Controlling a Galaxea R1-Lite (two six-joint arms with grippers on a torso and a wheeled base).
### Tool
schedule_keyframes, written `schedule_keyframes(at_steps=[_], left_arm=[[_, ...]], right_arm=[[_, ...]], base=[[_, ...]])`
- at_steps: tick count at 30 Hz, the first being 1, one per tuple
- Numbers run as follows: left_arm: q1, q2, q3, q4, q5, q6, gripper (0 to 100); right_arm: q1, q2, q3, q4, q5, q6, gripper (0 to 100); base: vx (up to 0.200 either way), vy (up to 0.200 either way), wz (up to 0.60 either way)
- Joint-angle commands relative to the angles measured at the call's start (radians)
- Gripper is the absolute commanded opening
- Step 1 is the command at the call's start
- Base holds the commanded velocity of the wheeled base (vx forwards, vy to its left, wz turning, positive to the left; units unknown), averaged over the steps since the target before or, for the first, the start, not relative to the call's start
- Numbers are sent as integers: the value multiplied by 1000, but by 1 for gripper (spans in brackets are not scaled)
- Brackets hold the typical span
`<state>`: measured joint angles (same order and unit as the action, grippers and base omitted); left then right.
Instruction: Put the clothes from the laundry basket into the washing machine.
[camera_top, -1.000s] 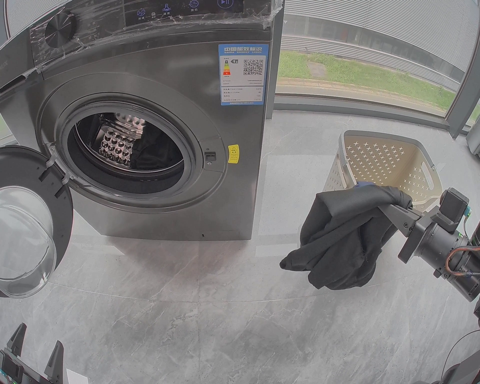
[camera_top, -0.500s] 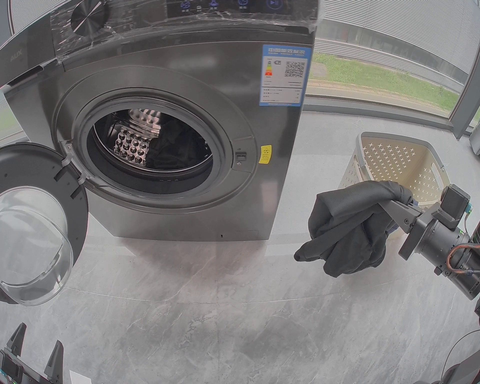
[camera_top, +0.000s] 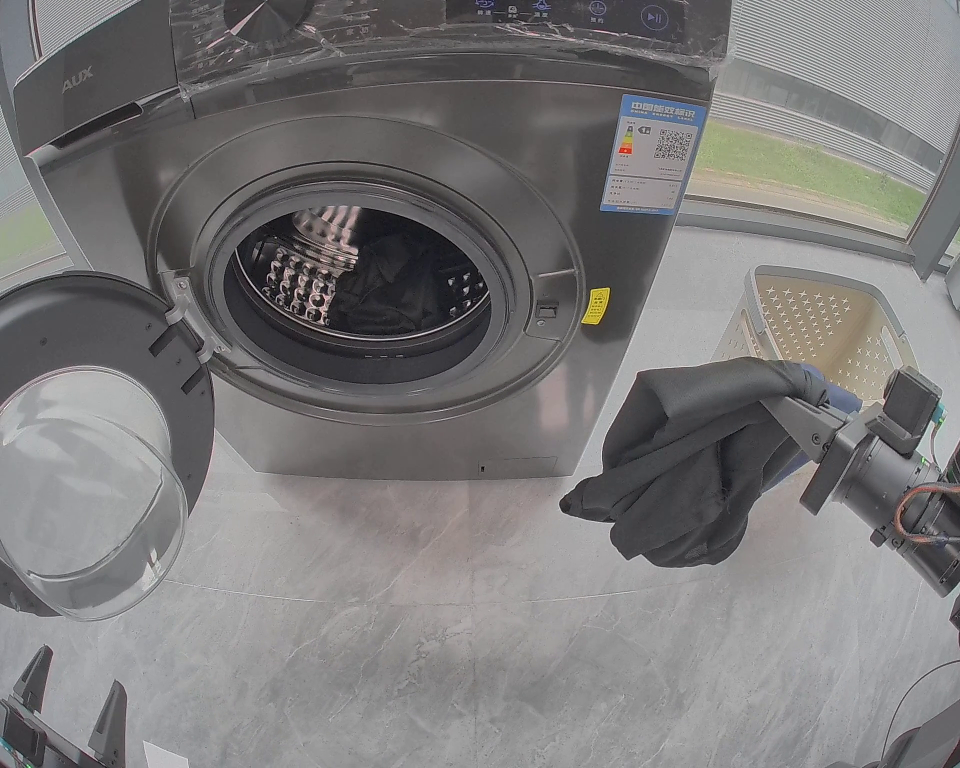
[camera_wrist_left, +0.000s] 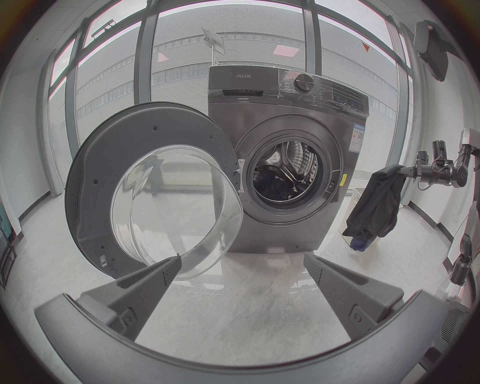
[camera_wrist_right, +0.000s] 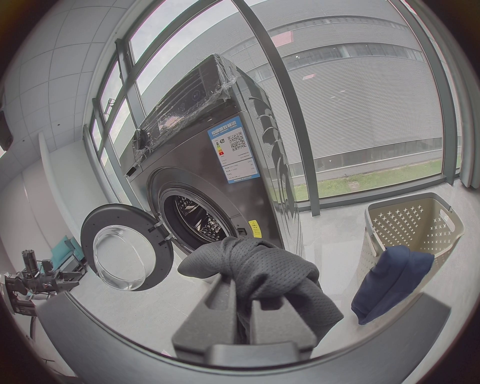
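Your right gripper clamps the garment by its top, its length hanging floorward beside the basket.

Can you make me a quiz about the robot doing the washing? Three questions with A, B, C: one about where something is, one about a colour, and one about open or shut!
1. Where does the black garment hang?
A) from the right gripper
B) on a chair
C) on a hook

2. What colour is the cloth over the basket rim?
A) red
B) blue
C) yellow

3. The washer door is:
A) shut
B) open
C) taken off

Answers:
1 A, the gripper is shut on it and it dangles above the ground.
2 B, the right wrist view shows it dark blue.
3 B, it stands swung wide on its hinge.
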<state>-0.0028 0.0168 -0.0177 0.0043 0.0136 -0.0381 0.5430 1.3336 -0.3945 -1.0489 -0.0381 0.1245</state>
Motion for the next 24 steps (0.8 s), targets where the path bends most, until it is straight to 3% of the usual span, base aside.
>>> schedule_keyframes(at_steps=[1, 10, 24], left_arm=[[0, -15, 16, 0, 0, 0, 100], [0, -15, 16, 0, 0, 0, 100], [0, -15, 16, 0, 0, 0, 100]], right_arm=[[0, 1, 2, 0, 1, 0, 0], [2, -1, 2, 0, 1, 1, 0], [-5, -4, 8, 0, 0, 6, 0]], base=[[-200, 0, 0], [0, 0, 0], [0, 200, 0]])
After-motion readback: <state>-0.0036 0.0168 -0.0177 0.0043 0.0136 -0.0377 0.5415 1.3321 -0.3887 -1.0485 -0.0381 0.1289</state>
